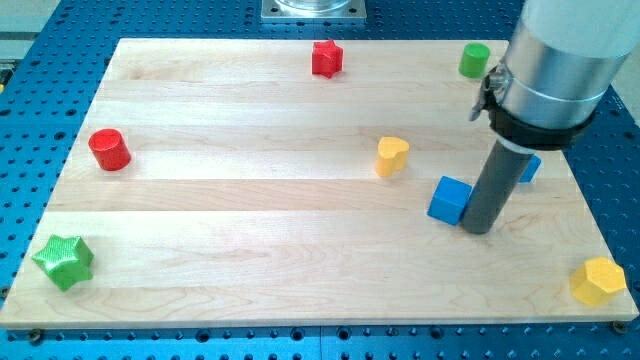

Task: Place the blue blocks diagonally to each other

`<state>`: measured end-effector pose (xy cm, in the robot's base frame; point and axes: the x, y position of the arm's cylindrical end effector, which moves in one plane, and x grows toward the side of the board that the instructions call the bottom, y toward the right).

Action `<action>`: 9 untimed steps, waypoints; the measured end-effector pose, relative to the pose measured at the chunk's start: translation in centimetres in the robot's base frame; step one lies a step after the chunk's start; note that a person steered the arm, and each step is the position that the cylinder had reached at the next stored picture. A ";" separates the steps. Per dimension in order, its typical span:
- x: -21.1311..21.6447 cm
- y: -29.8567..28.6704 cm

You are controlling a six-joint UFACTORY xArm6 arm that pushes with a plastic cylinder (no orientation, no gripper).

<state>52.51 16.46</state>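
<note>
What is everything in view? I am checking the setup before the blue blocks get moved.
red star block: 1, red, top centre
green cylinder: 1, green, top right
red cylinder: 1, red, left
yellow heart block: 1, yellow, centre
blue cube: 1, blue, right of centre
second blue block: 1, blue, mostly hidden behind the rod
green star block: 1, green, bottom left
yellow block: 1, yellow, bottom right
my tip: 1, dark, beside the blue cube's right
</note>
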 end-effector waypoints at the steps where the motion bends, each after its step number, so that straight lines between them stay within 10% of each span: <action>1: -2.4 -0.6; 5: -9.3 -2.1; 9: -3.3 -2.3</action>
